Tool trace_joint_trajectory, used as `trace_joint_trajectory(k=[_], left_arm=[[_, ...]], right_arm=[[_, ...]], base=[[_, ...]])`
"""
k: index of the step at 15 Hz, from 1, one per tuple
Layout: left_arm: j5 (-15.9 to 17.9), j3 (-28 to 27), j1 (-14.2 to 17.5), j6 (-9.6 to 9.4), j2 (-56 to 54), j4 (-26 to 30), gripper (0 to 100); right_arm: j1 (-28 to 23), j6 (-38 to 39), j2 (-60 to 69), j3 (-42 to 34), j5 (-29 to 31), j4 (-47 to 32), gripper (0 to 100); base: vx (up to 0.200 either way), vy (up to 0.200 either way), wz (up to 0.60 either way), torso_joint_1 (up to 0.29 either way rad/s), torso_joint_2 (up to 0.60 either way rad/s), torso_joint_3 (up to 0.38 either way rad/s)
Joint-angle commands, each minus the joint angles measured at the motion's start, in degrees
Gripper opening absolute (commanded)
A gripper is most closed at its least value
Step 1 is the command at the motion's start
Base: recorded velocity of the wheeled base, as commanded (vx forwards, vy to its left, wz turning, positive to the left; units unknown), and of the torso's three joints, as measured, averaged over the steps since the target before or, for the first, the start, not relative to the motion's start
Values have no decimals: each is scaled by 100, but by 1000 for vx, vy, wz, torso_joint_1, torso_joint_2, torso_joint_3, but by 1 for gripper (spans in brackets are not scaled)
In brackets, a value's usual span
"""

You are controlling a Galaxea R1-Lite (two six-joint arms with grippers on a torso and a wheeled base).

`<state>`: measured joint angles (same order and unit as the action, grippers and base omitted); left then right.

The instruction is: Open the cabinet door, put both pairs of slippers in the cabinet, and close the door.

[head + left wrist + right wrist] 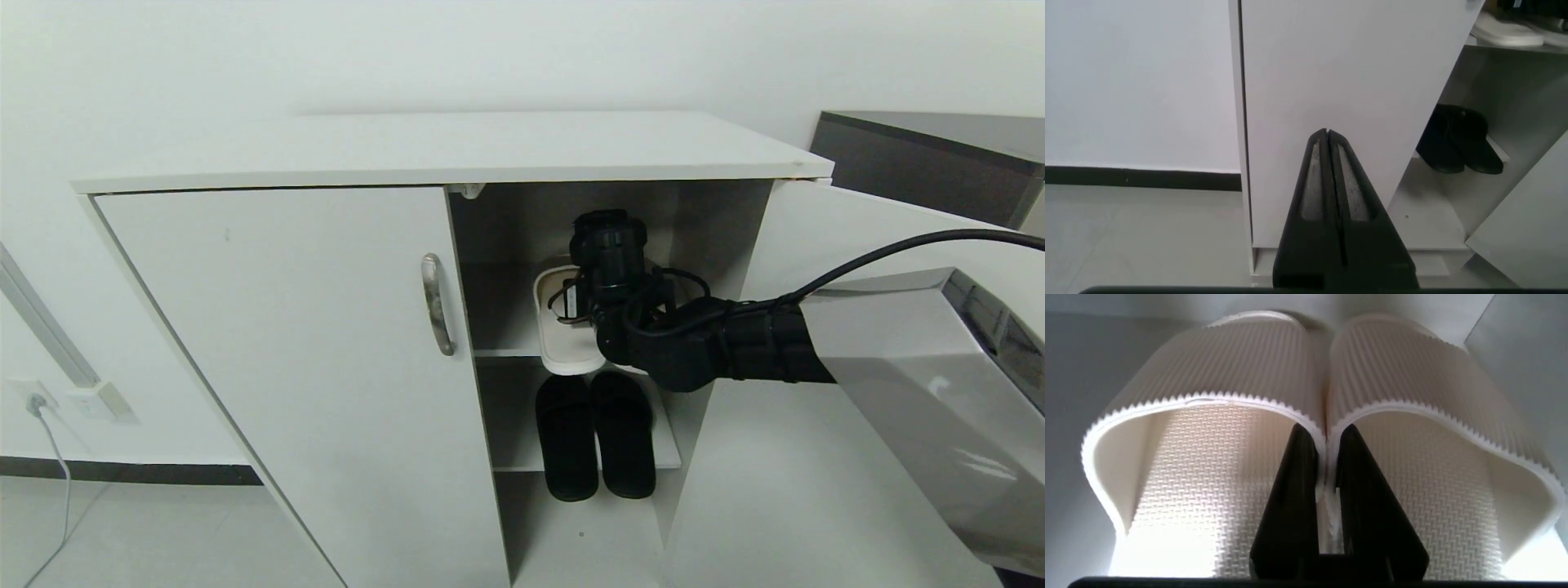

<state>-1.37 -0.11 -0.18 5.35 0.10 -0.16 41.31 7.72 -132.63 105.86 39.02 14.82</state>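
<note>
Inside white cabinet (269,343), on its upper shelf (502,331), pinches white slippers (563,349) by touching inner edges in right gripper (1324,449), soles running lengthwise straight ahead, deeper in.

No text, label, number or sign is legible on the cabinet (269,327), the white slippers (1192,482) or the black slippers (567,441).

The right arm (898,351) wears a glossy, angular silver-grey shell, which gives way to a black cylindrical wrist (735,343). A thick black cable (898,247) runs above the shell. Thinner black wires (694,278) loop by the wrist, perhaps feeding the boxy black camera housing (608,245). The left gripper (1326,139) has long, black, tapering fingers (1310,188) with grey inset faces. The right gripper (1327,433) has plain black ones.
</note>
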Motion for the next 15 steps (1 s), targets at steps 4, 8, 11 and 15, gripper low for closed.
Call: trace_joint_trajectory(k=[4,8,11,15], left_arm=[[-13,2,1,10,8,-2,0],[-13,-7,1,10,8,-2,0],[-13,-7,1,10,8,-2,0],[-13,2,1,10,8,-2,0]], right_arm=[[96,19,115,-145,0,-111,0],[105,37,115,-145,0,-102,100],[131,63,229,-329,9,-120,100],[404,151,994,-1270,35,-32,100]], base=[[0,0,0,0,0,0],[0,0,0,0,0,0],[0,0,0,0,0,0],[0,0,0,0,0,0]])
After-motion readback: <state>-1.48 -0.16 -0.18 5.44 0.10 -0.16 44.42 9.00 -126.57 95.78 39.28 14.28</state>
